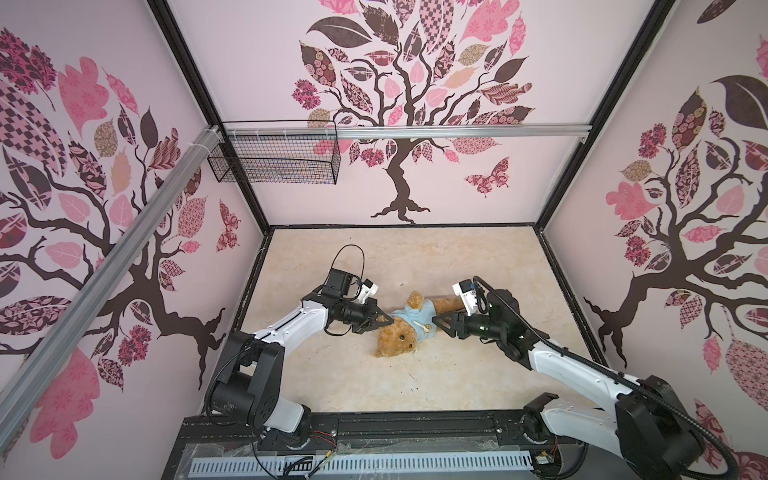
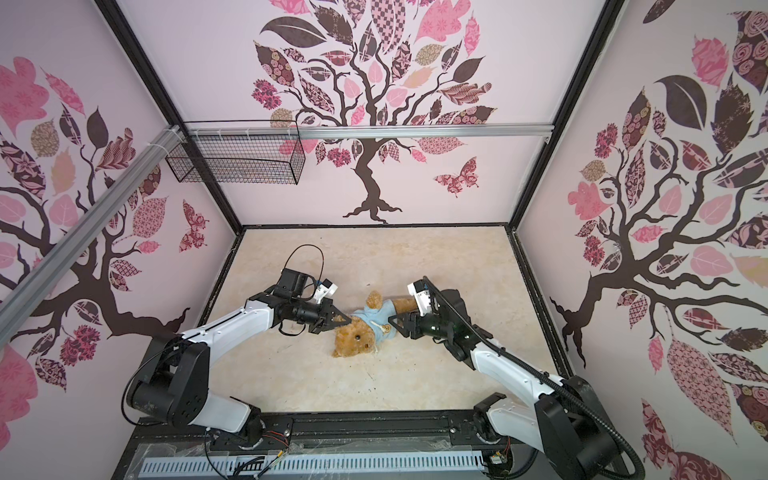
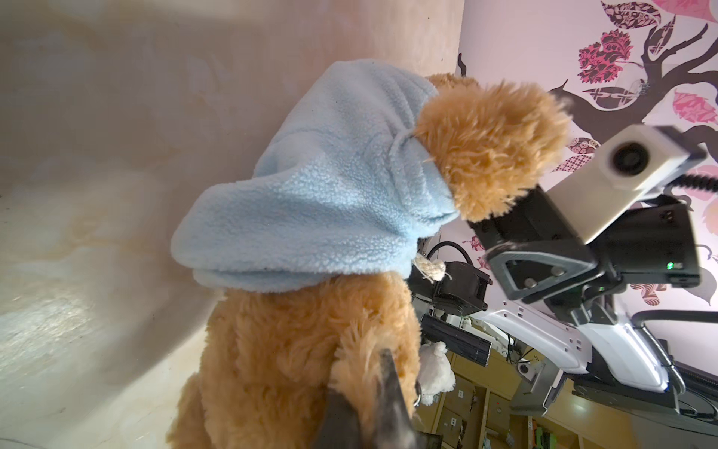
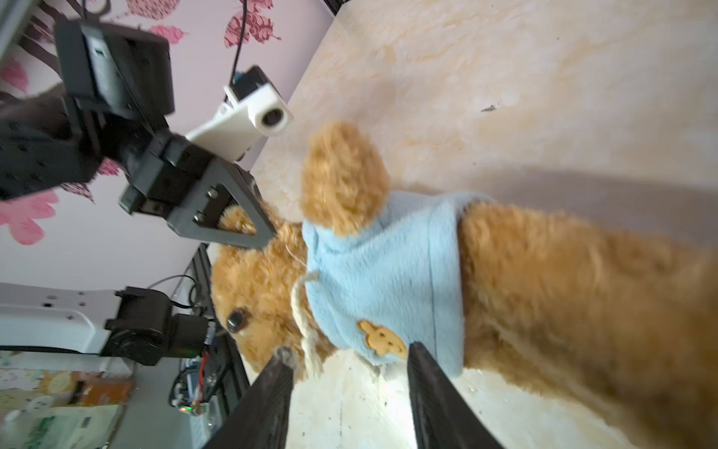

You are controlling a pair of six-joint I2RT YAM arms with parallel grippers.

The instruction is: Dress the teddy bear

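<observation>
The teddy bear (image 1: 397, 338) (image 2: 355, 343) lies on its back on the beige table, head toward the left, in both top views. A light blue shirt (image 1: 419, 318) (image 4: 380, 272) with an orange bear-face emblem (image 4: 382, 342) covers its chest. One furry arm (image 4: 342, 175) sticks out of a sleeve. My left gripper (image 1: 388, 321) (image 3: 361, 369) is shut on a tuft of fur at the bear's head, by an ear. Beside the shirt's hem my right gripper (image 1: 436, 320) (image 4: 349, 350) stands open, with the shirt's edge and drawstring showing between its fingertips.
A black wire basket (image 1: 274, 158) hangs from the aluminium rail (image 1: 457, 132) at the back left. Patterned walls close in the table on three sides. A black mounting rail (image 1: 374, 428) runs along the front edge, under both arm bases.
</observation>
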